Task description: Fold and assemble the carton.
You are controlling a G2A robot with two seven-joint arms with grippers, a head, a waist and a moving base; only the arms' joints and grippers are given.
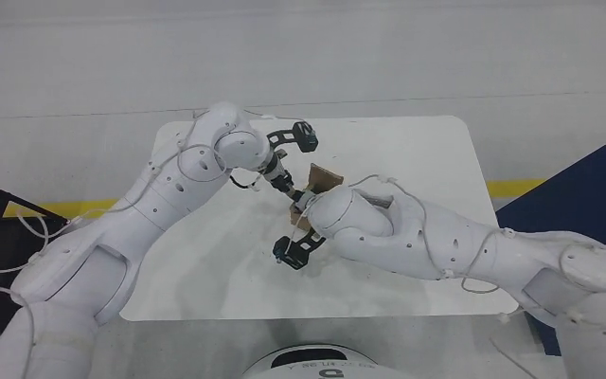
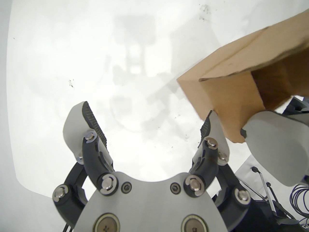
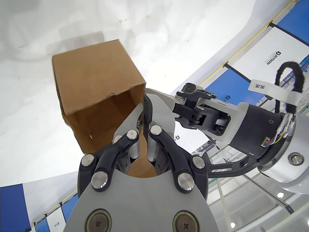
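Note:
A brown carton [image 3: 96, 71], standing open as a square tube, is held above the white table [image 1: 407, 152]. My right gripper [image 3: 143, 108] is shut on one of its walls, with one finger inside the tube and the other outside. In the left wrist view the carton [image 2: 243, 73] sits just beside my open left gripper [image 2: 148, 111], which has nothing between its fingers. One of its fingertips [image 2: 212, 124] touches the carton's outer wall near a corner. In the top view the carton [image 1: 325, 176] sits at mid-table where both arms meet.
The left arm's wrist [image 3: 241, 126] sits close beside the right gripper. The table's rounded edge [image 3: 231, 42] runs behind the carton, with blue and white panels [image 3: 277, 49] beyond it. Bare tabletop [image 2: 96, 49] lies below the left gripper.

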